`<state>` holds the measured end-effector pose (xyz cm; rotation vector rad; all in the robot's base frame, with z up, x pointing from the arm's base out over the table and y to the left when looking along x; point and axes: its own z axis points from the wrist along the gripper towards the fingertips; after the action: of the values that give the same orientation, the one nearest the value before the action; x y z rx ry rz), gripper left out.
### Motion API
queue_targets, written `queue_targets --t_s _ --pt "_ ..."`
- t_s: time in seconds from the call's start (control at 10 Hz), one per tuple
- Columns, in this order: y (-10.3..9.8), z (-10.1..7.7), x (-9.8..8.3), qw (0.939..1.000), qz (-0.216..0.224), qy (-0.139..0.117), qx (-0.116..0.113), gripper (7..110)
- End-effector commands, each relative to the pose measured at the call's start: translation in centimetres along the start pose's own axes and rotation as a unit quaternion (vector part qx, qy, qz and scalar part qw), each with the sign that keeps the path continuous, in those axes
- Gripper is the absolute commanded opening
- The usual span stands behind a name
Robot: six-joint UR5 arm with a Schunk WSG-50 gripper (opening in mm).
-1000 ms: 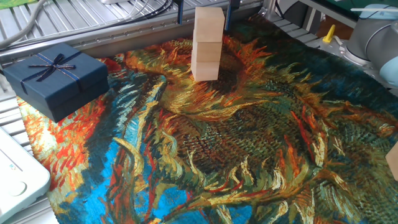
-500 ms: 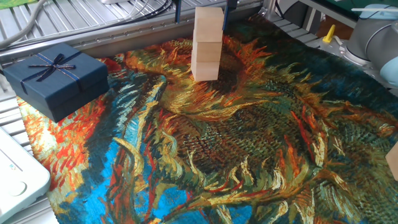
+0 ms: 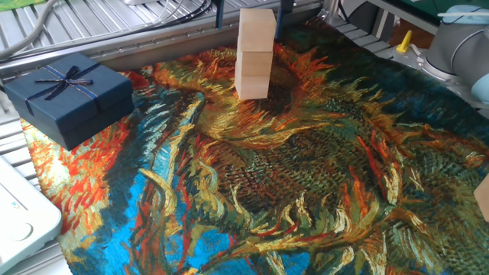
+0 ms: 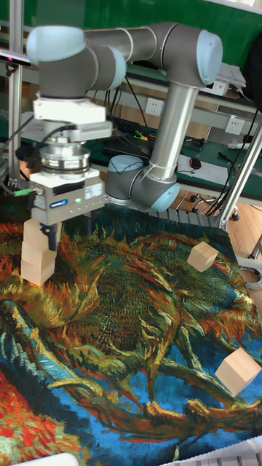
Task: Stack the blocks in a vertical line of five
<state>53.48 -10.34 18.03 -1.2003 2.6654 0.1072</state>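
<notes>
Three pale wooden blocks stand in a stack [image 3: 254,57] at the far middle of the painted cloth, and the same stack [image 4: 35,261] shows at the left of the tall fixed view. My gripper [image 3: 251,20] hangs over it, open, with a dark finger [image 3: 219,14] left of the top block and the other finger [image 3: 283,17] right of it, both a little apart from its sides. In the tall fixed view one finger [image 4: 51,237] shows beside the stack. Two loose blocks [image 4: 202,255] [image 4: 237,370] lie on the right; one block [image 3: 483,195] shows at the fixed view's right edge.
A dark blue gift box [image 3: 69,93] with a ribbon sits at the cloth's left corner. A white device [image 3: 19,218] lies at the near left edge. A metal rail [image 3: 153,42] runs behind the stack. The arm's grey base [image 4: 142,182] stands at the back.
</notes>
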Motion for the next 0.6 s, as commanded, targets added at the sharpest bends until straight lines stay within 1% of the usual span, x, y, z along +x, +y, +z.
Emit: queue_targets --t_s 0.0,0.1,0.2,0.3,0.4,0.5 --pt "1.6 -2.7 -5.5 0.9998 0.010 0.007 -0.018 88" --pt "1.7 -3.5 -5.5 0.9995 0.007 0.018 -0.025 88" --pt "1.8 -3.3 -5.0 0.9992 0.009 0.027 -0.029 88" --pt "0.8 -2.3 -3.5 0.9983 0.018 0.055 -0.011 88" --pt "0.2 -1.0 -3.2 0.9983 0.016 0.055 -0.011 88" --pt "0.2 -0.4 -3.1 0.9982 0.016 0.056 -0.013 88"
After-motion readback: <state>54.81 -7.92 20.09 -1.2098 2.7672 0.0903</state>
